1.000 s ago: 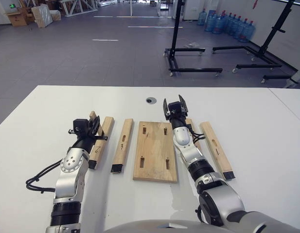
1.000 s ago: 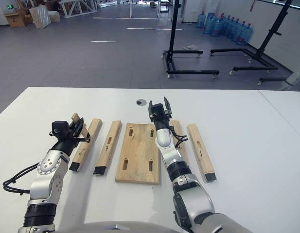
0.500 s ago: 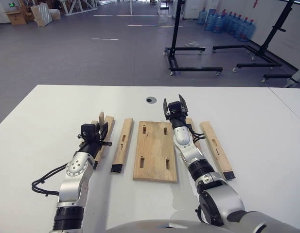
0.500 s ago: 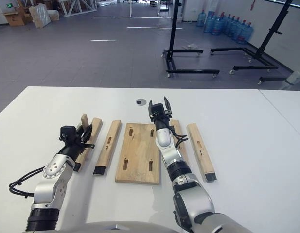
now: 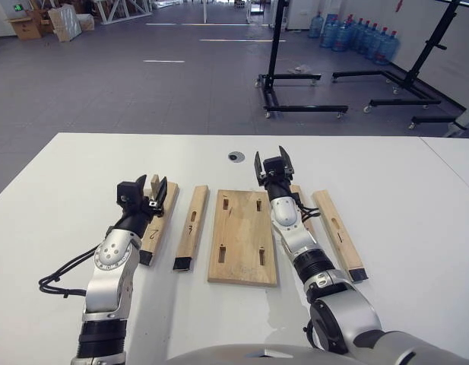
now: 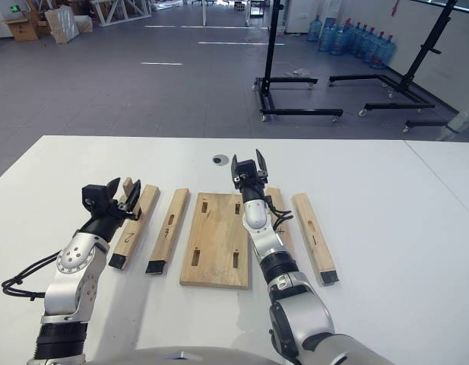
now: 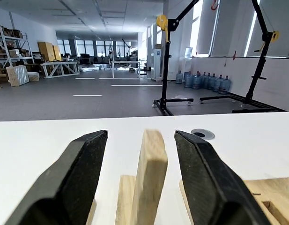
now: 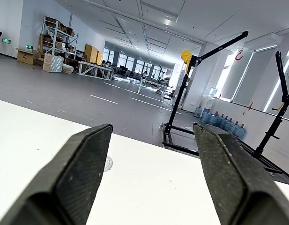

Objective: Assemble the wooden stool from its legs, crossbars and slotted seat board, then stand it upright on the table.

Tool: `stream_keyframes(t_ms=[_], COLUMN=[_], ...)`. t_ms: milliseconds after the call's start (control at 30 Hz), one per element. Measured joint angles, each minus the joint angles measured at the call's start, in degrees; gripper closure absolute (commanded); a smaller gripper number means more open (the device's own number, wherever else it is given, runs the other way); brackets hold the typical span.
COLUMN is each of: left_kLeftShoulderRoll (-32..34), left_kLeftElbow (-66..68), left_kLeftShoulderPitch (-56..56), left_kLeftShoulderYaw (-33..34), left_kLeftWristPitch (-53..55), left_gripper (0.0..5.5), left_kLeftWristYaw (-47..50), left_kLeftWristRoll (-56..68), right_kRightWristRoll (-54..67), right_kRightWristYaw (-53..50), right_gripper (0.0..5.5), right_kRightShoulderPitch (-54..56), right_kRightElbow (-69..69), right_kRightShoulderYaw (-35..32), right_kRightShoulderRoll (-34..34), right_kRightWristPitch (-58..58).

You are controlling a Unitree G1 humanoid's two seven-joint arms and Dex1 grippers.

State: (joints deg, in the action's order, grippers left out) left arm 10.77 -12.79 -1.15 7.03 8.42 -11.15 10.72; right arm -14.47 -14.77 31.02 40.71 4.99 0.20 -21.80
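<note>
The slotted seat board lies flat mid-table. Left of it are two wooden legs and a thin crossbar standing upright on its end. My left gripper hangs open over the far end of the outer leg. In the left wrist view its fingers straddle the thin crossbar with a gap on each side. Right of the board lie one leg and another wooden piece, partly under my right arm. My right gripper is open and empty above the board's far right corner.
A round grommet hole sits in the white table beyond the board. Black wheeled frames and water bottles stand on the floor past the table's far edge. A cable trails from my left arm.
My left gripper has risen a little and opened over the left pieces, ending astride the thin crossbar. The crossbar has tipped upright, while the right arm and the other wooden parts have stayed put.
</note>
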Motion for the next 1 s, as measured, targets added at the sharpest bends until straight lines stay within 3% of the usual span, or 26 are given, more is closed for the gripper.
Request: stream_keyframes(t_ms=[233,500,633,767,867,1000], left_kLeftShoulderRoll=[0.6,6.6,7.0,5.5,4.3,4.6], left_kLeftElbow=[-4.7,-0.2,3.1,17.1,24.3,28.6], left_kLeftShoulderPitch=[-2.8,-23.2,-26.6,-22.7,-21.9,-23.5], left_kLeftShoulderYaw=[0.8,2.1,2.1,-1.7,-3.2,-2.5], left_kLeftWristPitch=[0.4,8.1,10.0,5.9,-3.5,-7.3], left_gripper=[2.88,2.88,2.88,2.88,2.88,2.88], left_kLeftWristYaw=[0.0,-0.9,0.0,-0.3,-0.2,-1.2], left_kLeftWristRoll=[1.2,1.9,1.2,-2.5,-3.9,-4.0], right_kRightWristRoll=[0.0,-0.1,0.0,0.5,1.0,1.2], right_kRightWristYaw=[0.1,0.0,-0.3,0.0,0.2,0.6], right_gripper=[2.33,2.33,2.33,2.33,2.33,2.33], right_kRightShoulderPitch=[0.0,0.4,1.6,1.6,1.6,1.6], right_kRightElbow=[-0.7,0.6,1.5,1.7,1.7,1.7], right_kRightShoulderYaw=[0.4,1.1,1.1,1.0,0.9,0.6], right_kRightShoulderRoll=[0.6,1.1,1.3,1.7,1.7,1.7], right_kRightWristPitch=[-0.2,-0.8,-1.0,-1.7,-2.1,-2.2])
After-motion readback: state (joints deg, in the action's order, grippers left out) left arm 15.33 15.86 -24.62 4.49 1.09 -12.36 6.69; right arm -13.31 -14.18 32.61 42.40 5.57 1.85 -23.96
